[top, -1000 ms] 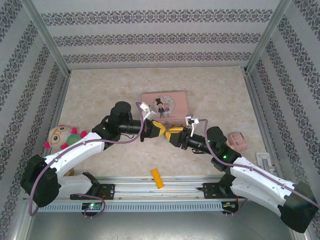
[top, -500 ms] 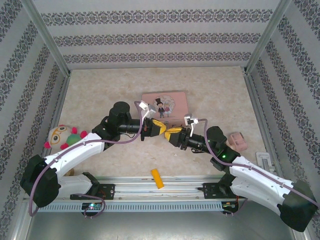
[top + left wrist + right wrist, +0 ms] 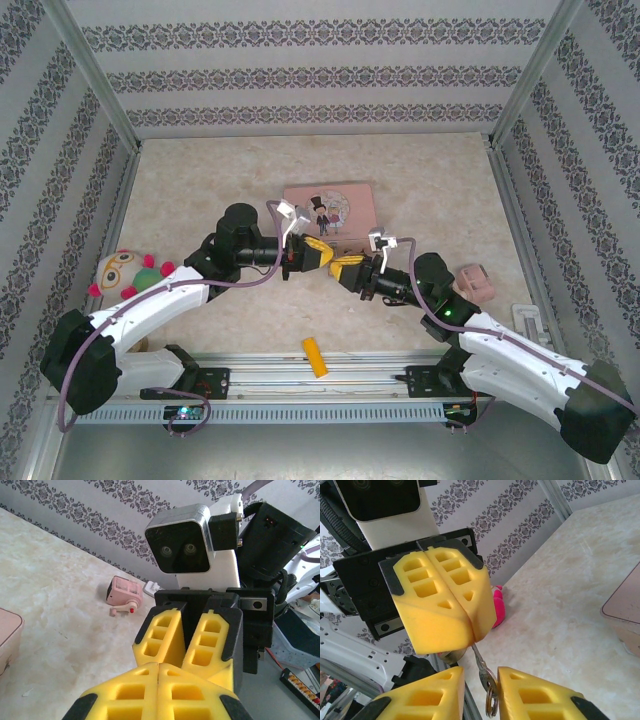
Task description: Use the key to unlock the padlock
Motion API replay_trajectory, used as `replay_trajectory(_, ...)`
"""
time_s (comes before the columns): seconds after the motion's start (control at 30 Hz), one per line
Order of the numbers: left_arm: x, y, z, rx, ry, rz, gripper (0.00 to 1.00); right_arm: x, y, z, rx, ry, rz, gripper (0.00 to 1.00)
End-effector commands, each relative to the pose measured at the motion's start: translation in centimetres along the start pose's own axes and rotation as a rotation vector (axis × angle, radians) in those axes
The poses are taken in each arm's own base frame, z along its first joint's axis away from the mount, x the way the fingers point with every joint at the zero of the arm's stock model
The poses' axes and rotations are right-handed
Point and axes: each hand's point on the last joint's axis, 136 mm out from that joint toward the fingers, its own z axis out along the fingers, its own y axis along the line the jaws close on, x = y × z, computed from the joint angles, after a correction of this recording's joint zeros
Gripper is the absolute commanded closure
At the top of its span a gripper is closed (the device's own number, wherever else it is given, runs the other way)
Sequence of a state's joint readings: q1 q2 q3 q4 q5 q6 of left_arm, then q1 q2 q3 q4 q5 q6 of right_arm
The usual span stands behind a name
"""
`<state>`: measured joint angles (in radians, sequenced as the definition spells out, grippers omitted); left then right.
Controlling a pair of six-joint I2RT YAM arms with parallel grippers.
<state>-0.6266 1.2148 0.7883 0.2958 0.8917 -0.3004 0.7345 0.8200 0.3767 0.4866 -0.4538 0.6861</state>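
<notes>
While both grippers meet beside the pink tin [image 3: 330,208], the left gripper [image 3: 465,617] perhaps pinches the key [image 3: 481,664].

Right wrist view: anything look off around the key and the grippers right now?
Nothing looks damaged or spilled. The key with its ring hangs between the right gripper fingers, its tip reaching under the shut left gripper. The padlock is mostly hidden under those fingers, so I cannot tell whether the key is lined up.
</notes>
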Motion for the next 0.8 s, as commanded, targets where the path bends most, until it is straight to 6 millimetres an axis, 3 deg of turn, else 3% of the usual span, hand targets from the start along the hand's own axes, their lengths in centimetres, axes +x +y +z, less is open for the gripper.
replay_trajectory(0.0, -0.6, -0.5, -0.2, 0.031, -0.031, 0.021, 1.0, -0.7, 0.7, -0.3, -0.035, -0.033, -0.023, 0.87)
replay_trajectory(0.2, -0.8, -0.3, -0.1, 0.028, -0.042, 0.008, 1.0, -0.8, 0.5, -0.3, -0.024, -0.038, -0.022, 1.0)
replay_trajectory(0.3, -1.1, 0.2, -0.1, 0.01, -0.057, -0.015, 0.99, -0.8, 0.1, -0.3, -0.005, -0.044, -0.016, 1.0)
replay_trajectory(0.4, -1.6, 0.9, -0.3, -0.031, -0.088, -0.051, 0.61, -0.6, -1.4, -0.5, 0.068, -0.048, 0.013, 1.0)
replay_trajectory(0.57, -2.6, 2.5, -1.1, -0.144, -0.171, -0.111, 0.21, 0.9, -5.3, -1.5, 0.269, -0.026, 0.105, 1.0)
replay_trajectory(0.67, -2.5, 4.4, -1.7, -0.27, -0.196, -0.144, 0.02, 2.0, -7.5, -2.6, 0.389, -0.018, 0.181, 1.0)
replay_trajectory(0.77, -1.1, 7.0, -2.3, -0.45, -0.155, -0.193, 0.01, 3.1, -9.0, -3.8, 0.493, 0.006, 0.232, 1.0)
